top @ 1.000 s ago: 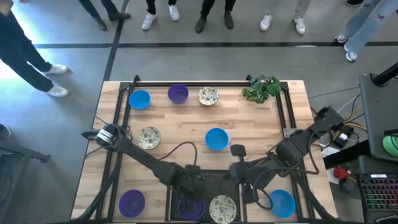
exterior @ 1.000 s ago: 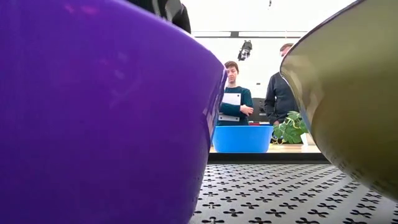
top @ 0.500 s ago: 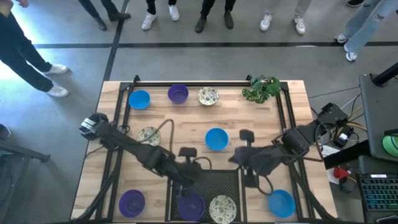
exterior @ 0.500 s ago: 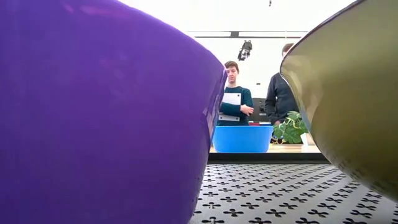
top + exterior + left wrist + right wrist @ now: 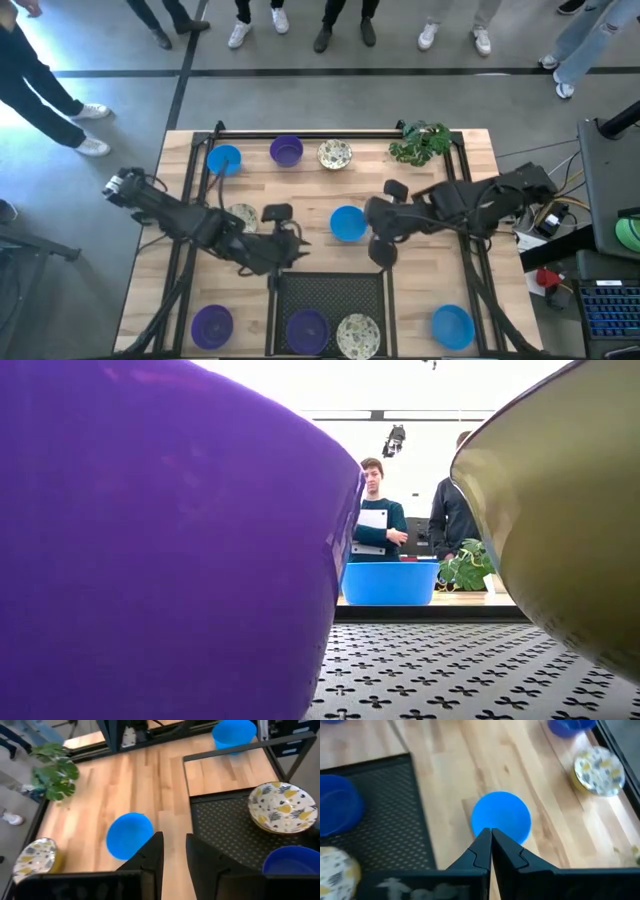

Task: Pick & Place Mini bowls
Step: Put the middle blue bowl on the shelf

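Observation:
Mini bowls lie about the wooden table. A blue one (image 5: 348, 223) (image 5: 501, 817) sits at the middle. A purple (image 5: 306, 330) (image 5: 150, 540) and a cream speckled one (image 5: 357, 335) (image 5: 282, 812) rest in the black mesh tray (image 5: 330, 290). My left gripper (image 5: 298, 243) (image 5: 174, 842) hangs open and empty above the tray's far left corner, facing the middle blue bowl. My right gripper (image 5: 372, 235) (image 5: 491, 832) is shut and empty, poised above that bowl's right side.
A blue (image 5: 224, 159), a purple (image 5: 287, 151) and a cream bowl (image 5: 335, 154) line the far edge beside a plant (image 5: 420, 143). Another cream bowl (image 5: 240, 214) lies under my left arm. A purple bowl (image 5: 212, 324) and a blue bowl (image 5: 452, 326) flank the tray. People stand beyond the table.
My left gripper has risen from over the purple bowl in the tray and drawn back toward the far left, tipping more level. The bowl stays in the tray. My right gripper has swung from beside the tray's right edge toward the far edge, over to the middle blue bowl.

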